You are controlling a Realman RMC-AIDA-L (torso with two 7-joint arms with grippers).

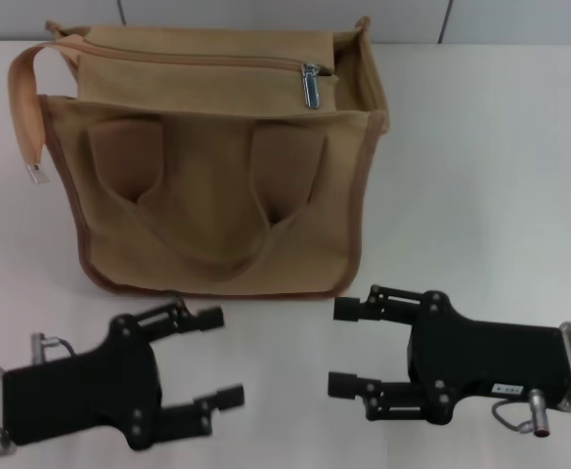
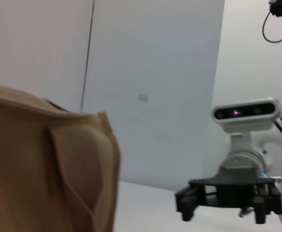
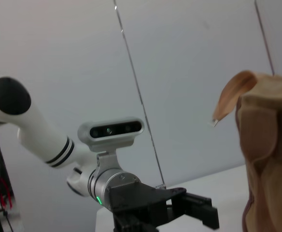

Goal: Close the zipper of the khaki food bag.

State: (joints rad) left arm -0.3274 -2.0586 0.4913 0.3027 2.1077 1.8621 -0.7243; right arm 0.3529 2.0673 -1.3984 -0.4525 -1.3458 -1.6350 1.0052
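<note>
The khaki food bag [image 1: 217, 186] stands upright at the back middle of the white table, one looped handle hanging down its front face. The zipper [image 1: 197, 61] runs along the top, with its silver pull tab [image 1: 312, 85] near the right end; a short stretch to the right of the tab is open. My left gripper [image 1: 217, 357] is open and empty, in front of the bag at the lower left. My right gripper [image 1: 347, 347] is open and empty at the lower right, facing the left one. The bag also shows in the left wrist view [image 2: 44, 169] and the right wrist view [image 3: 269, 154].
A tan side strap [image 1: 26, 107] with a metal end loops off the bag's left side. The white table [image 1: 491, 195] extends right of the bag. A grey panelled wall [image 2: 146, 87] stands behind. Each wrist view shows the other arm's gripper [image 2: 228, 198] [image 3: 179, 208].
</note>
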